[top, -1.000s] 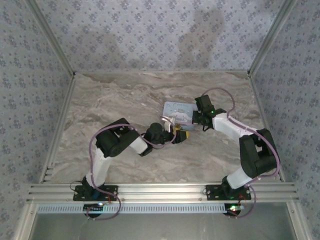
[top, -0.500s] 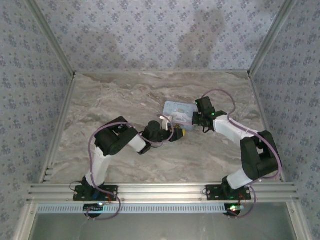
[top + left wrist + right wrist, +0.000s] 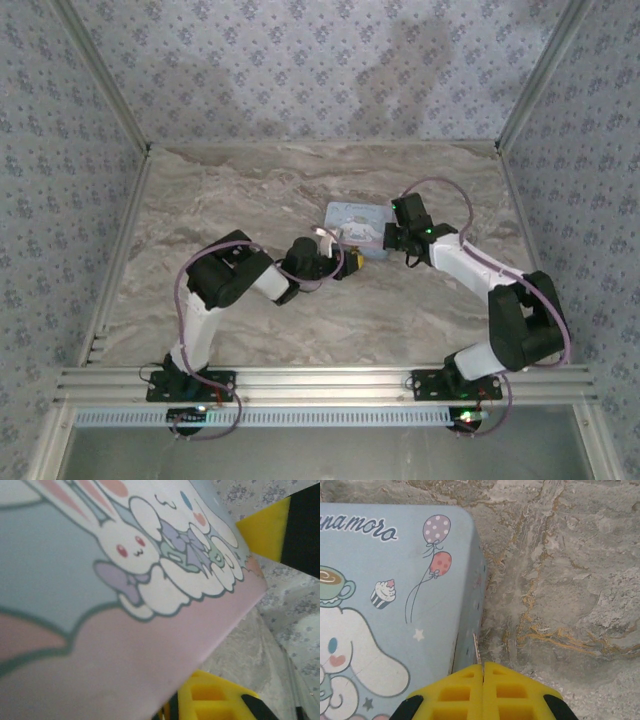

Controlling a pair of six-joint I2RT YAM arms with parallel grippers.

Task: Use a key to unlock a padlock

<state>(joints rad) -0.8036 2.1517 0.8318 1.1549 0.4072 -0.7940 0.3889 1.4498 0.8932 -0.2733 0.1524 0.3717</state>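
Soft, even light fills the overhead view, with faint grey shadows smudging the back wall (image 3: 400, 70) at upper right. The left wrist view is blurred, with the tin (image 3: 100, 580) too close to focus. The right wrist view stays crisp across the marble table (image 3: 570, 580).

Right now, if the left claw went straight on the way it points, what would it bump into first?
Most likely the cartoon tin box: it sits right in front of the left claw, very close. Depth is hard to judge, so they may already touch.
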